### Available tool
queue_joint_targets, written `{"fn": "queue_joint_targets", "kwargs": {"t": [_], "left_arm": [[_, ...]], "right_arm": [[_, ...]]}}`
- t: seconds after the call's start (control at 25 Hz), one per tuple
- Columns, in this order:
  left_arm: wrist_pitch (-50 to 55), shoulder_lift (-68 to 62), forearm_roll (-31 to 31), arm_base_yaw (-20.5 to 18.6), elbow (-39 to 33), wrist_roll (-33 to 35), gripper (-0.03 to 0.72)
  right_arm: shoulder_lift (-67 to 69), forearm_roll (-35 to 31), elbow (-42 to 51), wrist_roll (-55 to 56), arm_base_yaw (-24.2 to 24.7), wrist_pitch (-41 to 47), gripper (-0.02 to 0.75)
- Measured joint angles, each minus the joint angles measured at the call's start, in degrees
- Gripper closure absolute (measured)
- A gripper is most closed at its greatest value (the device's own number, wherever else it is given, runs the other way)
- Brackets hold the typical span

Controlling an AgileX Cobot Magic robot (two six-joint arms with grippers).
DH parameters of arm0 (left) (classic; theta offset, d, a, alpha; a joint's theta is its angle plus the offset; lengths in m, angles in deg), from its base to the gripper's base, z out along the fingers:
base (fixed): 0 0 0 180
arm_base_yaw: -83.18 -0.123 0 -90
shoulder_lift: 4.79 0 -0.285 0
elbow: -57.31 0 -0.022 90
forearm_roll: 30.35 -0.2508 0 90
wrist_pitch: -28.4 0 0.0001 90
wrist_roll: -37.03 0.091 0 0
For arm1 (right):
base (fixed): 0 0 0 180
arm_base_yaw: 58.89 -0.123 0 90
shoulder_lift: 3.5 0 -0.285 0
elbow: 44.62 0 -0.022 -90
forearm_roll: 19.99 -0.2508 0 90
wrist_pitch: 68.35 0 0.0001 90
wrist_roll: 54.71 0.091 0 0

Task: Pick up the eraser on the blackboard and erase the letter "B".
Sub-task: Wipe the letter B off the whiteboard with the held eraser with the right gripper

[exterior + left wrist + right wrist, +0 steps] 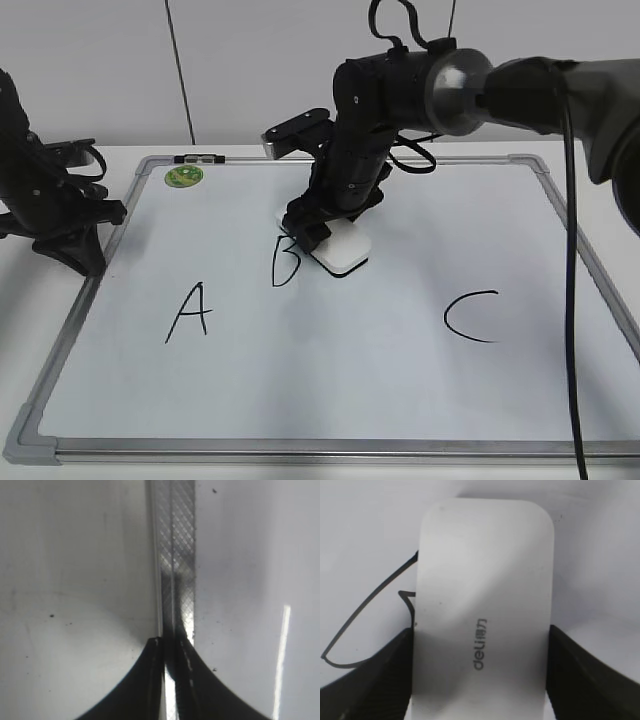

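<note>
The blackboard (400,400) is a white dry-erase board with a silver frame, lying flat. It bears black letters "A" (190,312), "B" (284,262) and "C" (470,316). My right gripper (322,232) is shut on the white eraser (343,254), which rests on the board just right of the "B", touching its right edge. In the right wrist view the eraser (482,610) fills the space between the jaws (480,675), with strokes of the "B" (365,615) to its left. My left gripper (172,645) is shut and empty over the board's left frame (176,555).
A round green sticker (184,176) sits at the board's far left corner. A marker (200,158) lies along the far frame. The left arm (50,205) rests at the board's left edge. The board sits on a white table before a white wall.
</note>
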Motion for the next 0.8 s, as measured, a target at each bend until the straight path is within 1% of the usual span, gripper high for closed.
{"fn": "queue_joint_targets", "kwargs": {"t": [0.16,0.28,0.6,0.8], "left_arm": [[0.00,0.00,0.00,0.00,0.00,0.00,0.642],[0.00,0.00,0.00,0.00,0.00,0.00,0.642],[0.00,0.00,0.00,0.00,0.00,0.00,0.642],[0.00,0.00,0.00,0.00,0.00,0.00,0.642]], "right_arm": [[0.52,-0.09,-0.98,0.00,-0.24,1.24,0.193],[0.63,1.03,-1.13,-0.11,-1.29,1.92,0.193],[0.64,1.65,-1.33,-0.21,-7.30,3.21,0.194],[0.74,1.54,-1.33,-0.30,-10.25,3.52,0.194]]}}
